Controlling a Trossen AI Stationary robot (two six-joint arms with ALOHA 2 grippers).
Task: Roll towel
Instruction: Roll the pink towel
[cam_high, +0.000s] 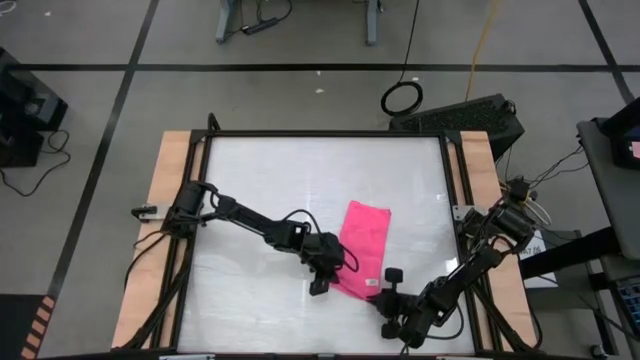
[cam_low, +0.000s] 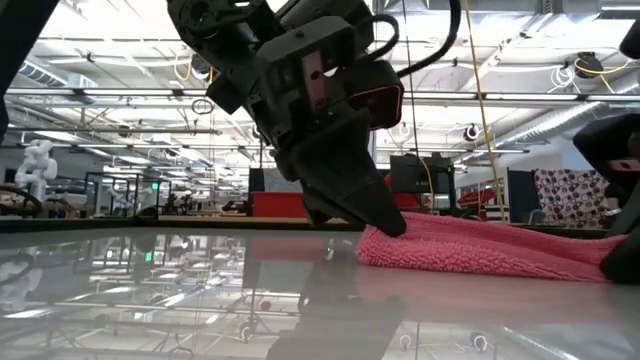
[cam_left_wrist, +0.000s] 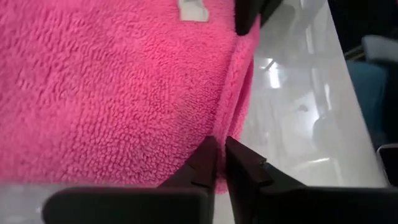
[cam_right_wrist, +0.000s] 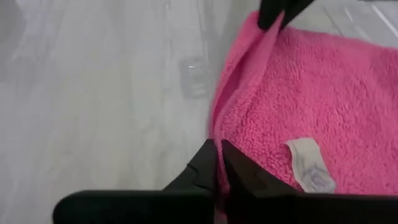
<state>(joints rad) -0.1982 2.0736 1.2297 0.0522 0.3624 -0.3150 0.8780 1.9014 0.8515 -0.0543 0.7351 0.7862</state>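
A glossy white table top (cam_high: 270, 190) with wooden side rails carries the action. From the left, the left gripper (cam_high: 322, 283) sits low at the near-left corner of the bright pink, fluffy terry towel (cam_high: 362, 248), its fingers (cam_left_wrist: 208, 163) nearly together, nipping the towel's edge. The towel lies flat just right of centre, white label (cam_right_wrist: 309, 165) facing up. Over on the right, the right gripper (cam_high: 378, 293) is pinched tight on the near-right corner
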